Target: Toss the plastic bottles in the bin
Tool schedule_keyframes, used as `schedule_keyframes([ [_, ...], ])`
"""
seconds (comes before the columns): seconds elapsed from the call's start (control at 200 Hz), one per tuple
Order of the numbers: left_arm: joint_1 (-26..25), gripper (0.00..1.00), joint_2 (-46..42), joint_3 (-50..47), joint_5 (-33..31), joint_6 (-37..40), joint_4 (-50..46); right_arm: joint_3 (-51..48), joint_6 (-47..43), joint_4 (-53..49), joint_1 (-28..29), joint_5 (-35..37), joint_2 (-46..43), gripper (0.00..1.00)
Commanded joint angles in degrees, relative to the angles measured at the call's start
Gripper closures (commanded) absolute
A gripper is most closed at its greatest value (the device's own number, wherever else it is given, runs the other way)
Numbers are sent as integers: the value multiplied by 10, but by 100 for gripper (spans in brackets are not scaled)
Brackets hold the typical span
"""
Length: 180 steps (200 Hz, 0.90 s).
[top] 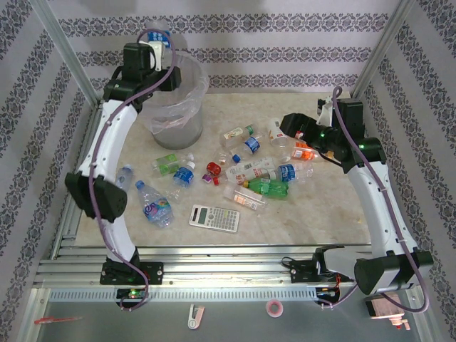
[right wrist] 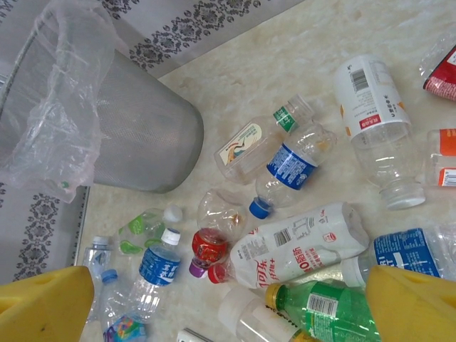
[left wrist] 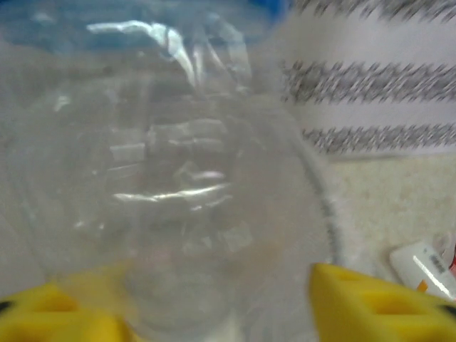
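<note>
Bottle (left wrist: 178, 178) blurs against left wrist camera; overhead places it above bin (top: 178, 127).

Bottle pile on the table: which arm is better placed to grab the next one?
Right. The right end effector, open and empty, hovers over the pile of bottles. The left end effector is up over the bin with a clear bottle between its fingers.

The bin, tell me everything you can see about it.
The bin is round, grey and translucent, tapering toward its base. A crinkled clear plastic bag lines it and folds over the rim. It stands upright at the far left of the table, apart from the scattered bottles. The left gripper hangs above its far rim.
</note>
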Motion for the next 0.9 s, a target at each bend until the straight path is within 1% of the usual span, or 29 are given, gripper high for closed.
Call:
schedule_keyframes([
  [0.0, 2, 0, -9, 81, 17, -57, -87, 9, -15, -12, -8, -21, -14, 2],
  [0.165, 1, 0, -18, 164, 33, -86, -104, -4, -15, -13, -10, -23, -17, 2],
  [0.285, -2, 0, -46, 177, 67, -90, -94, -14, -9, -23, -18, -20, -13, 2],
  [0.385, -11, 0, -76, 167, 108, -82, -68, -22, 1, -36, -30, -21, -7, 2],
  [0.44, -19, 0, -92, 157, 121, -76, -54, -26, 3, -47, -35, -21, -1, 2],
  [0.58, -38, 0, -127, 135, 158, -61, -21, -31, -19, -96, -41, 1, 21, 2],
  [0.719, -60, 0, -155, 104, 178, -36, 0, -50, -28, -129, -40, 30, 37, 2],
  [0.894, -91, 0, -185, 45, 197, -5, 30, -91, 4, -123, -48, 50, 40, 2],
])
